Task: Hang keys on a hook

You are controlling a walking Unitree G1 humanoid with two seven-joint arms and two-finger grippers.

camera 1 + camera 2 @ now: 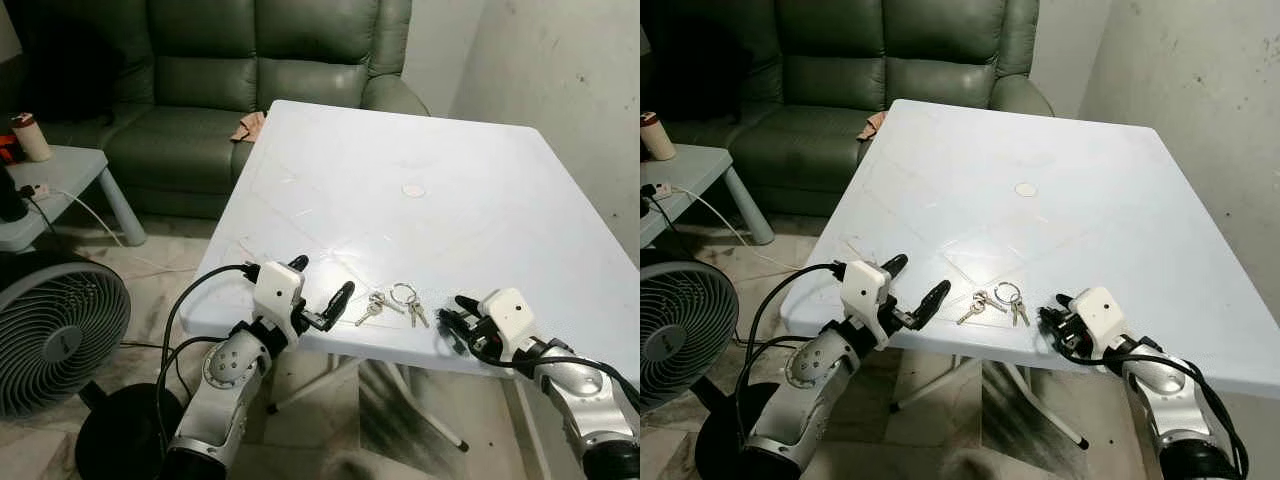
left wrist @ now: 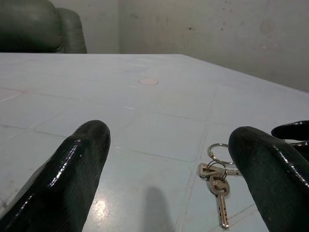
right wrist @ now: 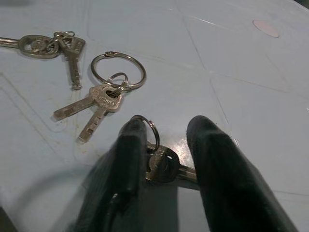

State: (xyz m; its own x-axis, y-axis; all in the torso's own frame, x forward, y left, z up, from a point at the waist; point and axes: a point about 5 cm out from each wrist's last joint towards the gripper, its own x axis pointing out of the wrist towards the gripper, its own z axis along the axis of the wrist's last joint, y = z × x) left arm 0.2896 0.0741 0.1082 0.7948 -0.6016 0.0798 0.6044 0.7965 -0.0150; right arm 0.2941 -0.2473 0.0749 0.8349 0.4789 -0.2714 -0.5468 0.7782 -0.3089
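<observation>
A white plastic table (image 1: 450, 150) with faint moulded panel lines carries everything. A small round cap (image 1: 413, 190) sits flush near its middle. Close to the near edge lie three sets of keys: one small bunch (image 1: 372, 307), just beside it a large ring with two keys (image 1: 408, 298), and nearer the near right corner a third ring with keys (image 3: 157, 159).
</observation>
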